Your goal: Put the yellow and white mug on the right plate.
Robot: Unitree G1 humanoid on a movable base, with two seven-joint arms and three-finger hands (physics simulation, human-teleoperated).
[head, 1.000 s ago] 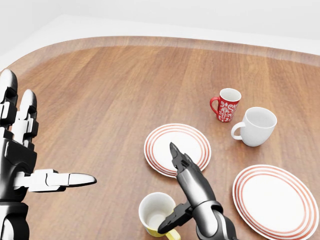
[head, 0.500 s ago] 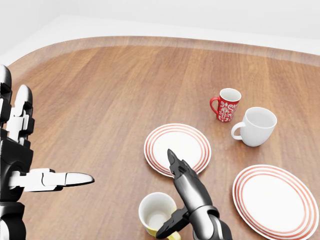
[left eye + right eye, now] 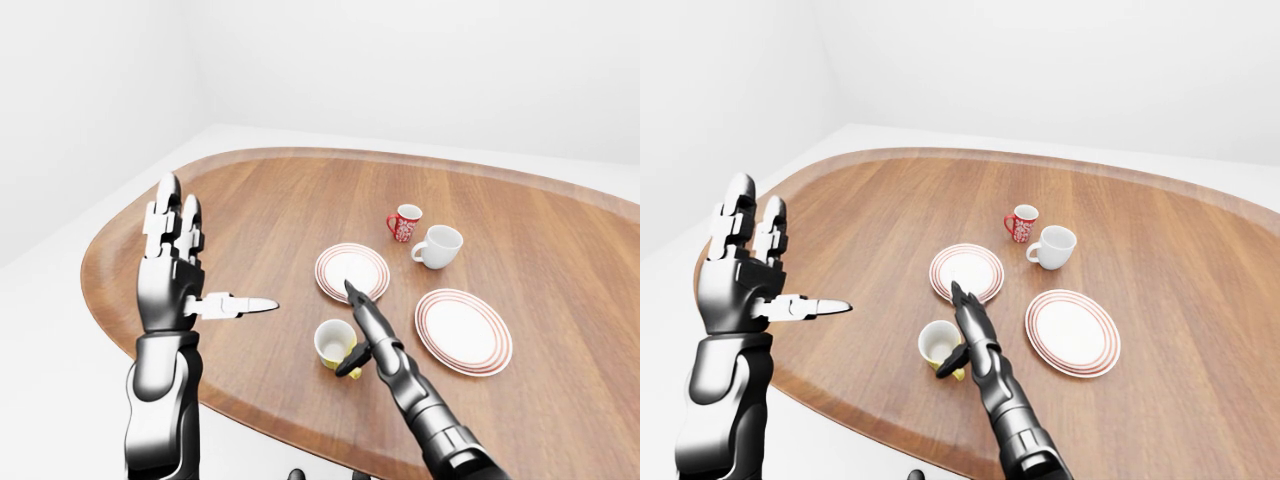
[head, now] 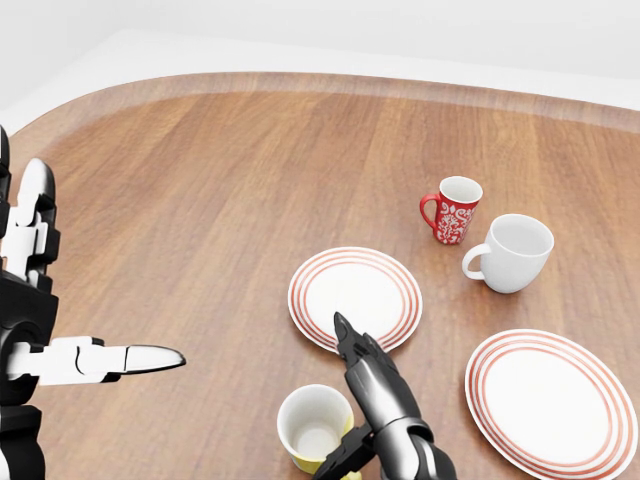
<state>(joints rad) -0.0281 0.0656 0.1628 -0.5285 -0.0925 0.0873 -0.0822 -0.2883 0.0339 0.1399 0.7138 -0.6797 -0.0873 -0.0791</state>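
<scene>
Two hands spread wide — right hand (image 3: 362,335) just beside the yellow and white mug (image 3: 334,342), left hand (image 3: 178,270) raised well apart; right plate (image 3: 463,331) bare.

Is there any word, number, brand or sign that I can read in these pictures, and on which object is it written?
No readable text in any view.
Red mug: a white pattern, decoration only, no letters I can make out.
Yellow and white mug, white mug, left plate, right plate: no writing; the plates carry only red rings.
Table: bare wood grain.
</scene>
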